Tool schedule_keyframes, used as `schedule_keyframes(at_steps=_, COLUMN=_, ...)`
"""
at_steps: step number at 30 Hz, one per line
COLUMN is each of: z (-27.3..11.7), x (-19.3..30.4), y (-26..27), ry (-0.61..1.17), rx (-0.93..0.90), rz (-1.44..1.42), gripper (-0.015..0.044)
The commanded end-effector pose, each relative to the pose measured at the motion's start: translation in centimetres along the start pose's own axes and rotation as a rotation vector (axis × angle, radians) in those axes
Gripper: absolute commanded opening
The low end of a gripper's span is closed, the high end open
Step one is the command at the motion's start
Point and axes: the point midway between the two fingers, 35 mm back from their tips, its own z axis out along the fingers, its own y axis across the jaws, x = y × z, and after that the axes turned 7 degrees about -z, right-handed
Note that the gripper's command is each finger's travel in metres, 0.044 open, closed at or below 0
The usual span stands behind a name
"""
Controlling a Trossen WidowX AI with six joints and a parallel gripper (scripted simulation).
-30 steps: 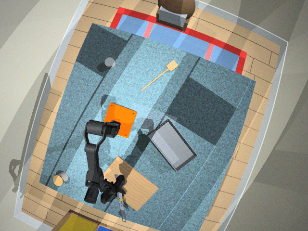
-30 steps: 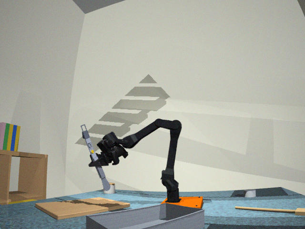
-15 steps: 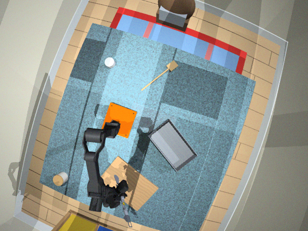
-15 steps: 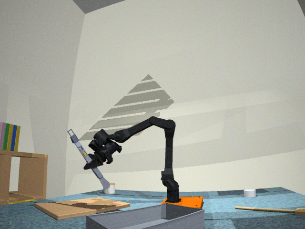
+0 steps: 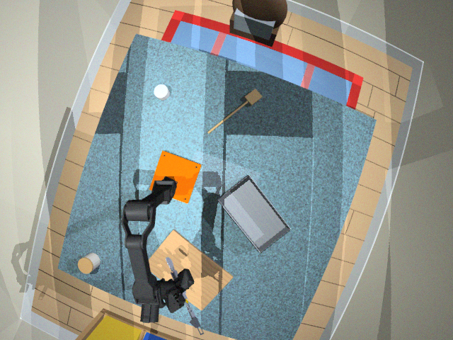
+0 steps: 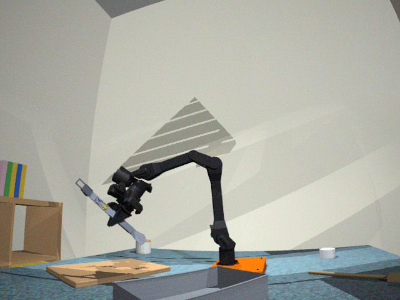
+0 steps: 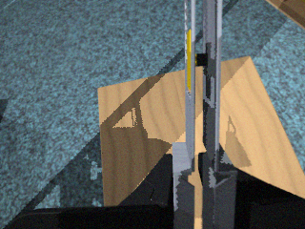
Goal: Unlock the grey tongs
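My gripper (image 5: pixel 181 287) (image 6: pixel 118 218) (image 7: pixel 184 160) is shut on the grey tongs (image 5: pixel 195 321) (image 6: pixel 130 228) (image 7: pixel 190 114), about mid-length. The tongs hang in the air above the wooden board (image 5: pixel 216 280) (image 6: pixel 150 267) (image 7: pixel 269 119), on a slant. Their rounded tips point down and their ringed hinge end points up, out past the board's edge in the top view. In the wrist view the two arms run nearly parallel with a narrow gap. The lock's state cannot be told. The roasting tin (image 5: pixel 274 238) (image 6: pixel 145 292) stands empty beside the board.
A white cylinder with a tan top (image 5: pixel 88 263) (image 6: pixel 143 247) stands left of the arm. An orange base plate (image 5: pixel 186 168) (image 6: pixel 252 264) carries the arm. A wooden spatula (image 5: pixel 253 96) (image 6: pixel 349 275) and a white cylinder (image 5: pixel 161 91) (image 6: pixel 327 252) are farther off. A wooden shelf (image 6: pixel 60 232) stands beyond the board.
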Motion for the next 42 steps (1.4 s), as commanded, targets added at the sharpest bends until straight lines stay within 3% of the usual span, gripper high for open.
schedule_keyframes(at_steps=1, z=0.1, x=-0.3, y=0.0, ry=0.061, rx=0.002, rz=-0.01, gripper=-0.015)
schedule_keyframes(at_steps=42, z=-1.0, x=0.5, y=2.5, ry=0.703, rx=-0.046, rz=-0.153, gripper=-0.015)
